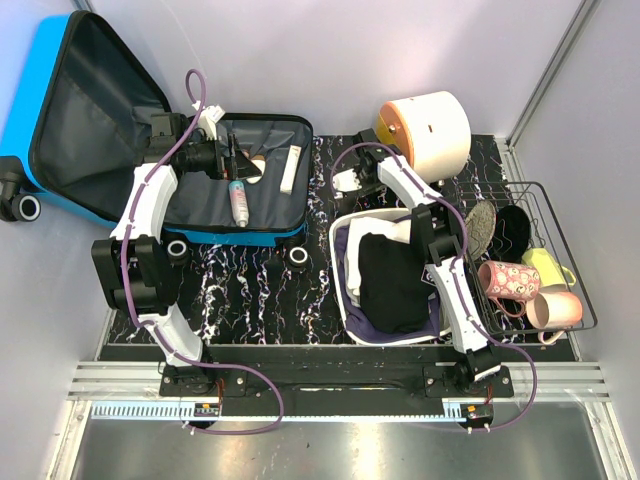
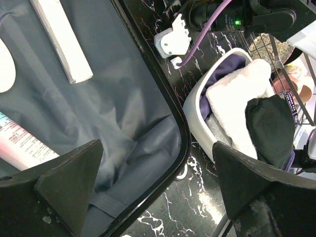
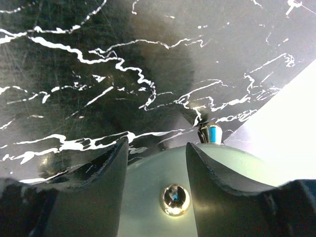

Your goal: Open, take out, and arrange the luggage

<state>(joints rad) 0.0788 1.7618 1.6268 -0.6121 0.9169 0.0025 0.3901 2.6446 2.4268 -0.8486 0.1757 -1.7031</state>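
Note:
The luggage [image 1: 40, 70] lies open at the far left, its blue lid raised and its grey-lined half [image 2: 98, 98] flat on the table. Inside lie a pink-and-white bottle [image 1: 239, 203], a white bar [image 1: 289, 168] and a white round thing. My left gripper [image 1: 232, 150] hangs over that half, near its rim. In the left wrist view the left gripper [image 2: 157, 148] is wide open with nothing between its fingers. My right gripper [image 1: 345, 180] is low over the marble table just behind the basin. Its fingers [image 3: 157, 143] are apart near a pale green thing [image 3: 153, 182] with a brass stud.
A white basin [image 1: 340, 290] holding black and white clothes [image 1: 392, 280] stands in front of the right arm. A wire basket [image 1: 585, 300] with mugs is at the right edge. A cream and orange cylinder [image 1: 430, 130] stands at the back. Walls close in on three sides.

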